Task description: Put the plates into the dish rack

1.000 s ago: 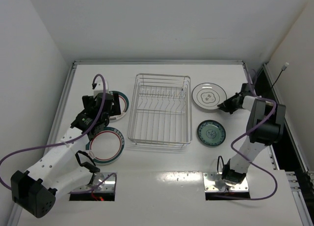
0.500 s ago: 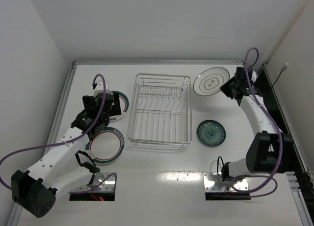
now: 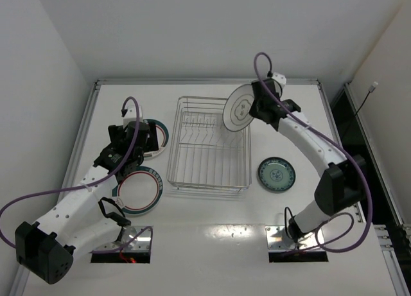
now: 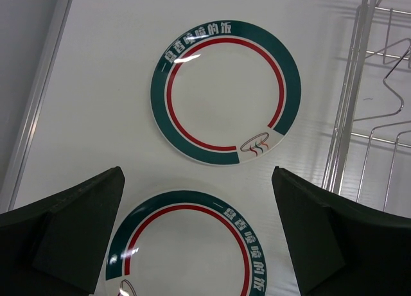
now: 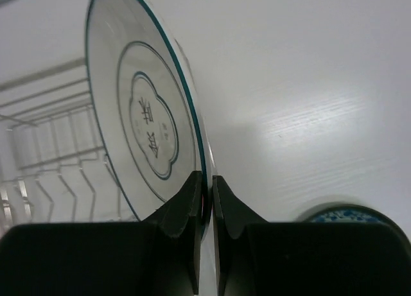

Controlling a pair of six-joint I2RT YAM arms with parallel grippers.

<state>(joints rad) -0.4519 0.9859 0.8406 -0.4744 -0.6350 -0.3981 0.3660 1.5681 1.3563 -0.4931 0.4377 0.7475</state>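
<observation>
My right gripper (image 3: pixel 257 110) (image 5: pixel 207 187) is shut on the rim of the white plate with the dark motif (image 3: pixel 238 108) (image 5: pixel 144 116) and holds it upright on edge above the far right corner of the silver wire dish rack (image 3: pixel 210 178). The teal-blue small plate (image 3: pixel 277 174) lies flat right of the rack; its edge shows in the right wrist view (image 5: pixel 347 214). Two green-rimmed plates (image 3: pixel 140 191) (image 3: pixel 157 132) lie flat left of the rack. My left gripper (image 3: pixel 133 144) (image 4: pixel 196 244) is open above them, with the near plate (image 4: pixel 186 257) between its fingers and the far plate (image 4: pixel 225 94) beyond.
The rack's wire wall (image 4: pixel 350 103) stands at the right edge of the left wrist view. White walls enclose the table on the left, back and right. A metal rail (image 3: pixel 87 126) runs along the left edge.
My right arm has swung left from the table's far right, carrying the motif plate and turning it upright over the rack's far right corner. The left arm has not moved.
</observation>
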